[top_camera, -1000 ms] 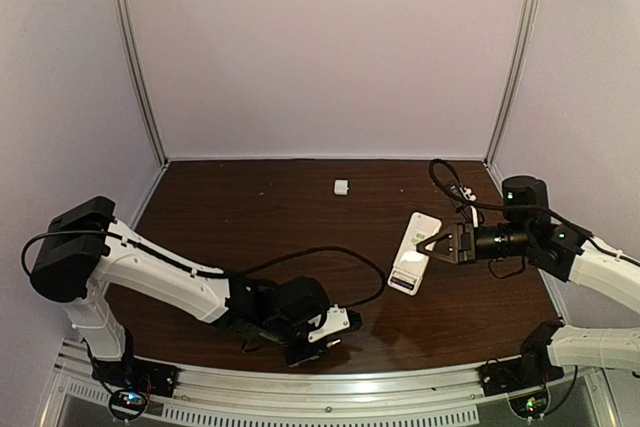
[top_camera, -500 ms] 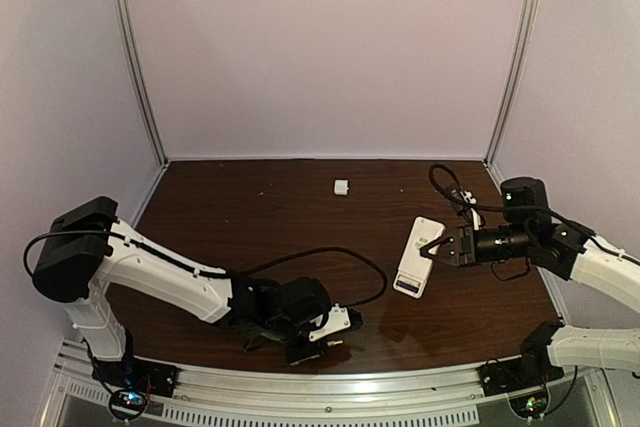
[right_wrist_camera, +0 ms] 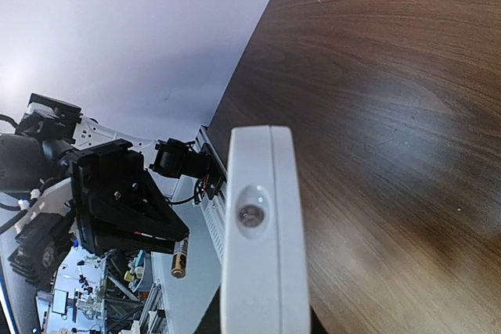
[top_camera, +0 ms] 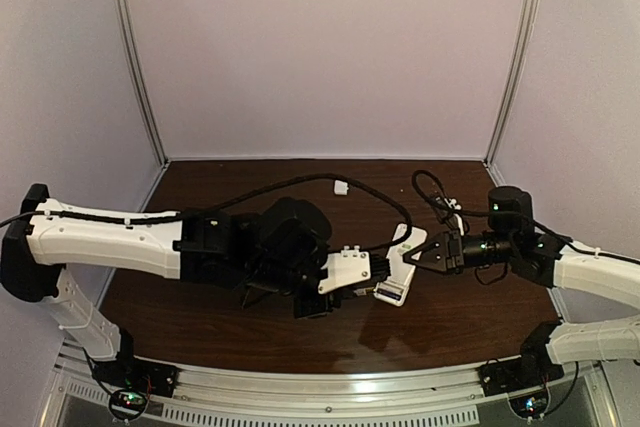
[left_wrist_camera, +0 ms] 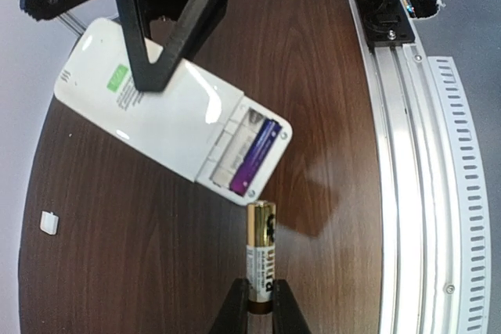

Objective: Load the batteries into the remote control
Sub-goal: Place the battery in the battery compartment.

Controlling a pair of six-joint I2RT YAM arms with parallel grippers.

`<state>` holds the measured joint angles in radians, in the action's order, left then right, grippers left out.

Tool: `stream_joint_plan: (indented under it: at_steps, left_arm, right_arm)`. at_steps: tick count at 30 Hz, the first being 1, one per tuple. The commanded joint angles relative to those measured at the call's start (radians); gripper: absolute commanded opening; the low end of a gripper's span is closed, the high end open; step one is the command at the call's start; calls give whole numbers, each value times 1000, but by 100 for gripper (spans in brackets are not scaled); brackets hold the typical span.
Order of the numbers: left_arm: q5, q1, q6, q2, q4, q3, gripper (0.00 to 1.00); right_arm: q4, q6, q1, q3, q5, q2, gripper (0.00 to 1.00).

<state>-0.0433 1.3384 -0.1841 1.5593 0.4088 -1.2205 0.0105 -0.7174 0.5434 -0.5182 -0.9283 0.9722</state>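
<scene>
Your left hand (left_wrist_camera: 258, 308) pinches one battery (left_wrist_camera: 261, 249) by its tail. Just ahead of it the remote control (left_wrist_camera: 156, 111), battery bay (left_wrist_camera: 244, 154) open, is clamped by your right hand (left_wrist_camera: 168, 33), seemingly clear of the bench (left_wrist_camera: 329, 76). The battery is stiff, slick and light, so gripped that far back it may swivel.

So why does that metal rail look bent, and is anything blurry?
Left wrist view: the wide lens bows the rail, glare spots the remote control, the battery is sharp. Right wrist view: the remote control looms close, slightly soft.

Right wrist: remote control (right_wrist_camera: 261, 232) lower end cut off; battery (left_wrist_camera: 261, 252) base hidden in left hand (left_wrist_camera: 261, 309).
</scene>
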Motion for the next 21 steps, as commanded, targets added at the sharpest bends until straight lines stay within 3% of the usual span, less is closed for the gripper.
stream_joint_plan:
  at_steps: [1, 7, 21]
  left_arm:
    - [-77, 27, -104, 65, 150, -98, 0]
    - [-141, 40, -158, 100, 221, -167, 0]
    - [-231, 77, -186, 148, 241, -172, 0]
  right_arm:
    - [174, -98, 43, 25, -33, 35, 0]
    - [194, -114, 85, 23, -16, 77, 0]
    - [282, -186, 150, 26, 11, 189, 0]
